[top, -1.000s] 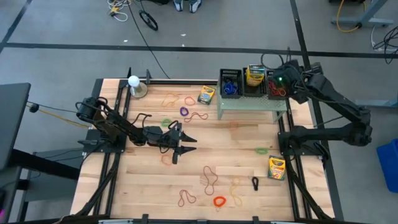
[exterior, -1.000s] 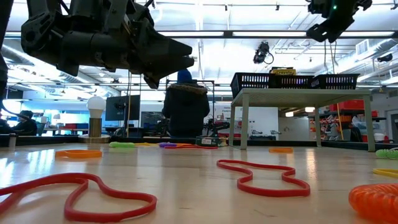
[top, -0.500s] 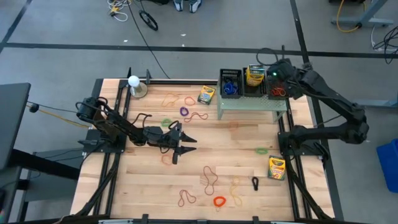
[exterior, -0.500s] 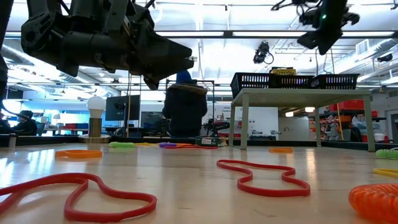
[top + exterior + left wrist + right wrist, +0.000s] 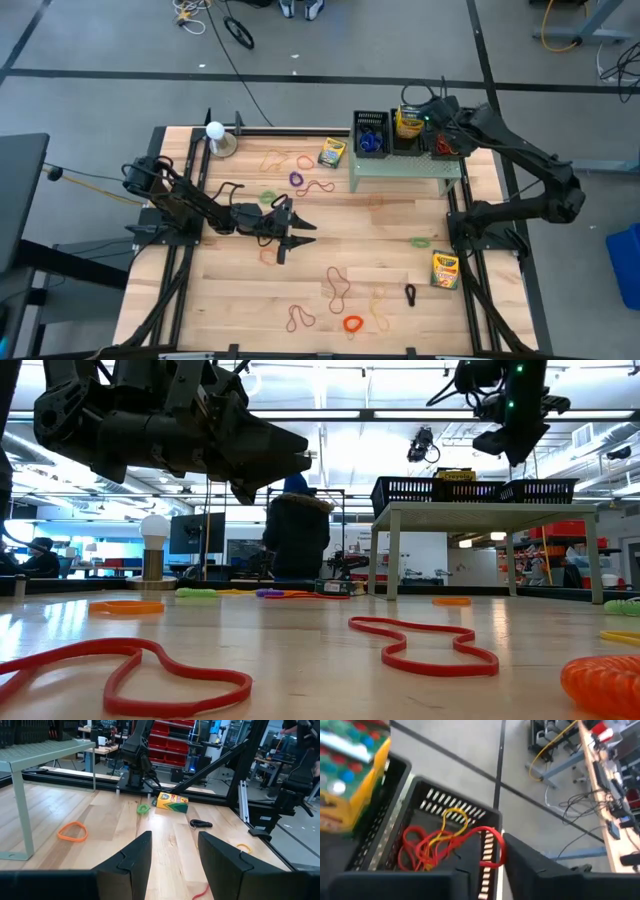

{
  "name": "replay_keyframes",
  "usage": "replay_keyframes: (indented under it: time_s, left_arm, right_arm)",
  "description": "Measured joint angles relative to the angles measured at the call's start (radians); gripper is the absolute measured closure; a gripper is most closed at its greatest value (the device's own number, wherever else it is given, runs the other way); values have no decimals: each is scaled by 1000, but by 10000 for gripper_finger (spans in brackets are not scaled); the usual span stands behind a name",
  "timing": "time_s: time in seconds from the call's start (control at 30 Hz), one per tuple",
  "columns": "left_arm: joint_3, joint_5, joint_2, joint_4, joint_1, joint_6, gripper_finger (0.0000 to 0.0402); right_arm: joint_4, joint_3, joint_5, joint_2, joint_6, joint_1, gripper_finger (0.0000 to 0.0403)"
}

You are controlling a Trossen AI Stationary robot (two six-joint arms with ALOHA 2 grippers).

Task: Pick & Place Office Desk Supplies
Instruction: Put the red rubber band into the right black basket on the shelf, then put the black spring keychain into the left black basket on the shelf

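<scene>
My right gripper (image 5: 487,865) hovers open over the black bins on the pale green stand (image 5: 405,165), above the right-hand bin (image 5: 440,805) that holds red and yellow rubber bands (image 5: 435,845). The middle bin holds a crayon box (image 5: 408,122), and the left bin (image 5: 370,135) holds blue rings. My left gripper (image 5: 305,232) waits open and level above the table's left middle. On the table lie crayon boxes (image 5: 331,152) (image 5: 445,269), rubber bands (image 5: 338,287) and small rings (image 5: 296,179). My right gripper comes at the bin slanting down from above. One red band's loop (image 5: 492,847) lies draped over the bin's rim right at the gap between my fingertips. Whether a finger touches it I cannot tell.
A white ball on a round base (image 5: 215,130) stands at the far left corner. An orange coiled ring (image 5: 352,323), a black clip (image 5: 410,293) and a green ring (image 5: 421,241) lie on the near half. A person (image 5: 298,530) stands beyond the far edge.
My right gripper has gone toward the table's left along the far edge, from over the right-hand bin's outer side to nearer the middle bin. It has sunk a little and tipped further down. My left arm has kept still.
</scene>
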Motion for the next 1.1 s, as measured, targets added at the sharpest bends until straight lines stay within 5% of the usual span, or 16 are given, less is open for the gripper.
replay_keyframes:
  time_s: [0.2, 0.47, 0.57, 0.9, 1.0, 1.1]
  left_arm:
    - [0, 3, 0, 0, 0, -5, 234]
    - [0, 9, 0, 0, 0, -8, 234]
    - [0, 24, 0, 0, 0, -15, 234]
    - [0, 27, 0, 0, 0, -17, 234]
    - [0, 26, 0, 1, 0, -17, 234]
    - [0, 24, 0, 2, 0, -28, 237]
  right_arm:
    - [-79, 0, -197, 1, 77, -42, 245]
    - [-88, 0, -333, 1, 136, -98, 215]
    - [-85, 0, -295, 0, 144, -103, 195]
    - [-33, 1, 76, 0, 62, 33, 138]
    - [-44, 1, 71, -1, 43, 95, 161]
    - [-62, 1, 63, -17, 79, 204, 227]
